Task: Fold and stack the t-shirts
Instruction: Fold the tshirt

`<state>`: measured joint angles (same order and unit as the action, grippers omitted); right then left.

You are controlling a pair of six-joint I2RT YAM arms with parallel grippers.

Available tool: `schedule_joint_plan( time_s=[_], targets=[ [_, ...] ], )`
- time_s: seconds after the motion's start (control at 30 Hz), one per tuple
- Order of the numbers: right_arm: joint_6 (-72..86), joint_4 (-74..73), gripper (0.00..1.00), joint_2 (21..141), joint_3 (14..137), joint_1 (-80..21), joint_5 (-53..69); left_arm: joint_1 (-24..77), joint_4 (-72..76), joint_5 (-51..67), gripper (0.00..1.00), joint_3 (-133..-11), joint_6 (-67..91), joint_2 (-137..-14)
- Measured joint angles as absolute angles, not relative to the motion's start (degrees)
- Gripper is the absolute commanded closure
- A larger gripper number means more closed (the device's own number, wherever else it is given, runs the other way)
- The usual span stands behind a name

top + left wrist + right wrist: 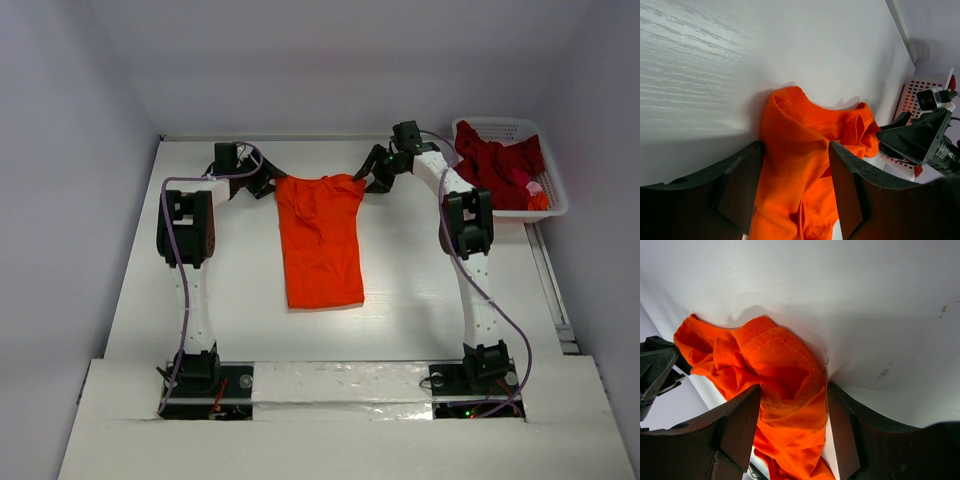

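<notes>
Both arms reach to the far side of the white table (240, 300). The soft bright orange t-shirt (320, 245) lies mid-table, long axis running toward the arm bases, near hem flat on the surface. Its far edge lies between the two grippers: left gripper (265, 185) at the far-left corner, right gripper (372, 180) at the far-right corner. In the left wrist view, orange cloth fills the gap between the dark fingers (740, 190) and casts a shadow on the table, so I judge that end to be raised slightly and the fingers part-open around the cloth. In the right wrist view, a bunched fold sits loose between the part-open fingers (740, 430) in the same way, so that gripper is about to grasp the orange t-shirt too. A two-corner hold from here would pull the far edge taut and straight, presumably so the body hangs or drags flat before a fold; the cloth looks narrowed lengthwise, though I cannot tell how many layers. The crumpled dark red t-shirt (495, 165) sits in the white plastic lattice basket (556, 205) at far right, well apart from the work area. Judgement: the first shirt is about to be gripped, with nothing stacked yet. Risk: uneven pull would skew the edge.
</notes>
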<state>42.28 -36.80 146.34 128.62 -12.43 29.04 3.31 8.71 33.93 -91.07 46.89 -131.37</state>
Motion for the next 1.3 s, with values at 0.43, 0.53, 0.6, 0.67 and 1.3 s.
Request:
schedule_joint_plan(
  time_s=[0.43,0.53,0.6,0.67,1.3],
  targets=[
    [42.4,-36.8,0.67,146.3,128.5,-12.4,28.9,3.3,9.6,34.3,0.65,-89.6,47.4,-131.4],
    [42.5,-36.8,0.69,146.3,128.5,-12.4,28.9,3.3,9.1,34.1,0.70,-89.6,47.4,-131.4],
    [42.5,-36.8,0.70,146.3,128.5,-12.4,28.9,3.3,8.9,34.0,0.74,-89.6,47.4,-131.4],
    [42.4,-36.8,0.77,146.3,128.5,-12.4,28.9,3.3,8.7,34.0,0.78,-89.6,47.4,-131.4],
    [42.4,-36.8,1.00,146.3,128.6,-12.8,29.3,3.3,7.9,34.7,0.98,-90.1,48.6,-132.3]
  ],
)
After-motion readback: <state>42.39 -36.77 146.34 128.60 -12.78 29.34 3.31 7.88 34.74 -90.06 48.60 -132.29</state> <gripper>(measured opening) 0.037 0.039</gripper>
